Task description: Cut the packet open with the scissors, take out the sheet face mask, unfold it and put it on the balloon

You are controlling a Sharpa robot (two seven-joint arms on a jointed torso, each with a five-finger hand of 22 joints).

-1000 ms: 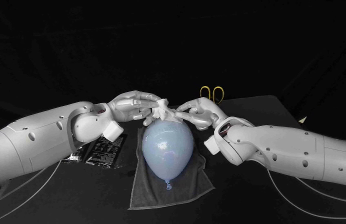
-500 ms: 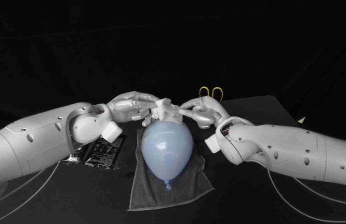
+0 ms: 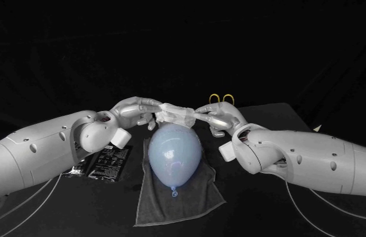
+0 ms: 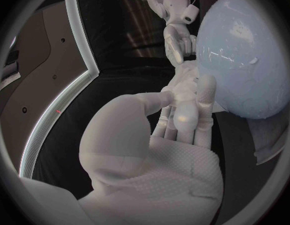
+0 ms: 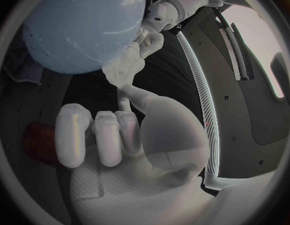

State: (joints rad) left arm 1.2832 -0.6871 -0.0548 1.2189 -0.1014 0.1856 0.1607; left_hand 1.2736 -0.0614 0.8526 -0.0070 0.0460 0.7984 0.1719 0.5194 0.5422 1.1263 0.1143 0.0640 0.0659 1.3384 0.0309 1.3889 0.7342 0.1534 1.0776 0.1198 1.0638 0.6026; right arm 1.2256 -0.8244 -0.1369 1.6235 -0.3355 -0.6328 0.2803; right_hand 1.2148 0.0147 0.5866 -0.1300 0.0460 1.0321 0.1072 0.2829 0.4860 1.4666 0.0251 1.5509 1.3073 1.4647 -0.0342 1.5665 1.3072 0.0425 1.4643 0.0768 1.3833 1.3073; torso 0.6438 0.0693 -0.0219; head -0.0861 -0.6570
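Towel (image 3: pixel 179 200) comes first, a grey strip spread on the black table (image 3: pixel 252 216) at the near centre, probably there to stop the balloon (image 3: pixel 175 151) rolling. The balloon lies along it, pale blue, its knot (image 3: pixel 174 193) pointing near and its round end far. Just left of the towel the packet (image 3: pixel 107 161) lies flat beside the left arm. I judge it emptied, since the mask is out. Above the balloon's far end the two hands meet. The left hand (image 3: pixel 137 113) comes in from the left and the right hand (image 3: pixel 219 116) from the right. Each pinches one side of the mask (image 3: pixel 177 114), a bunched white wad stretched between them just over the balloon. In the left wrist view fingertips close on the white sheet with the balloon close beside. In the right wrist view a thumb and finger pinch it while the other fingers curl in. Gripping it from opposite sides suits pulling the folds apart, so the step looks like unfolding, with laying it on the balloon not yet done. Farthest, behind the right hand, the scissors (image 3: pixel 222 98) rest on the table, yellow handles showing.
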